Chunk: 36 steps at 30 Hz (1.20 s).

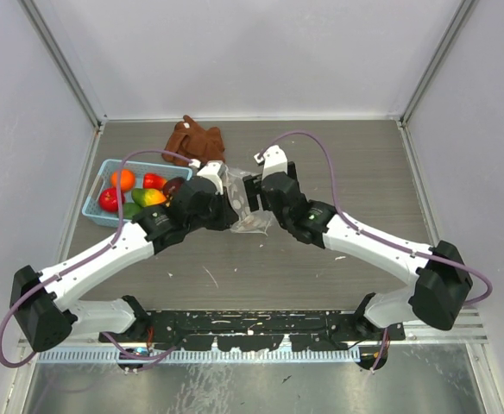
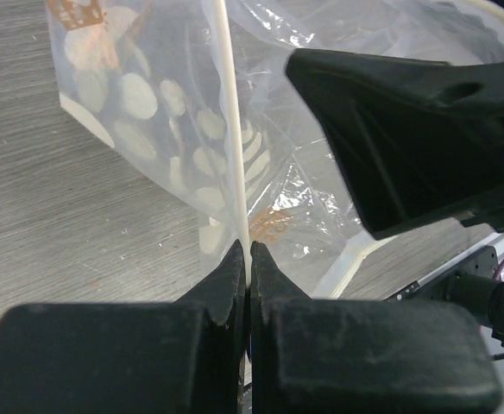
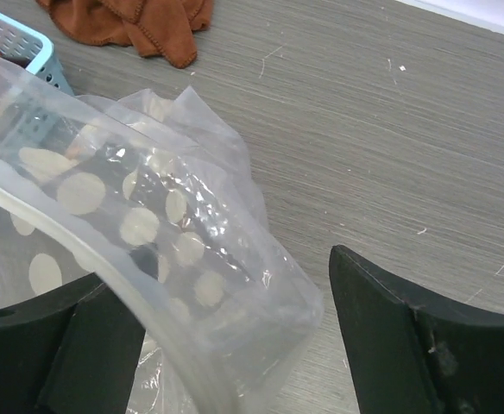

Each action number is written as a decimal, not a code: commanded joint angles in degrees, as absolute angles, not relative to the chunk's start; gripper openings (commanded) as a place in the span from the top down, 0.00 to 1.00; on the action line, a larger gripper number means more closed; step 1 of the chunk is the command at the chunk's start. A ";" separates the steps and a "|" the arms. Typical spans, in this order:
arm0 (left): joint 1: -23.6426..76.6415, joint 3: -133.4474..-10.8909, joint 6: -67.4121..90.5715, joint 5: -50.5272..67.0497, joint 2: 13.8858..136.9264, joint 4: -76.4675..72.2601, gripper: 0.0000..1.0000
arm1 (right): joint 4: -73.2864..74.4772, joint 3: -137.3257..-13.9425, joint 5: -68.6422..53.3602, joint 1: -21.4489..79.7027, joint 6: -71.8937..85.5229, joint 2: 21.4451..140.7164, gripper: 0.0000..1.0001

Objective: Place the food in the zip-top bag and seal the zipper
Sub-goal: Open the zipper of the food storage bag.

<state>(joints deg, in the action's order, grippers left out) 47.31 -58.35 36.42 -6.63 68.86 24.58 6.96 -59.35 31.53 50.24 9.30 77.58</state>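
The zip-top bag (image 1: 237,197), clear with white dots, is held up above the table between my two grippers. My left gripper (image 2: 248,254) is shut on the zipper (image 2: 233,129), a pale strip that rises straight up from its fingertips. My right gripper (image 3: 226,345) is open, and the bag's mouth (image 3: 174,224) and zipper strip (image 3: 79,237) lie between its fingers. In the top view the left gripper (image 1: 227,204) and right gripper (image 1: 252,195) face each other across the bag. The food, orange (image 1: 122,178), red (image 1: 153,180), dark purple (image 1: 173,186) and green-orange (image 1: 148,197), lies in the blue basket (image 1: 94,200).
The blue basket stands at the left of the table, just left of the left gripper; its corner shows in the right wrist view (image 3: 19,47). A brown cloth (image 1: 195,139) lies behind it, also in the right wrist view (image 3: 131,21). The right gripper's black finger (image 2: 407,129) is close in the left wrist view.
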 commanded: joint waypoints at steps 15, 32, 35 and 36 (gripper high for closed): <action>47.72 -59.94 35.20 -5.32 68.58 24.92 1.00 | 5.70 -64.81 49.91 47.98 12.74 82.53 0.19; 47.64 -57.92 40.35 -11.63 70.22 15.43 1.00 | 21.87 -66.20 30.25 48.40 28.03 74.37 0.11; 47.59 -57.35 41.76 -12.15 70.39 13.35 1.00 | 25.10 -65.90 33.11 49.94 31.31 74.42 0.11; 47.61 -57.05 42.13 -12.33 70.44 12.89 1.00 | 26.21 -65.74 34.13 50.33 32.48 74.44 0.11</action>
<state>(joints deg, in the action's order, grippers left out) 47.40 -57.76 39.68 -9.89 70.39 19.38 21.32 -64.31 32.25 48.49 25.58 76.12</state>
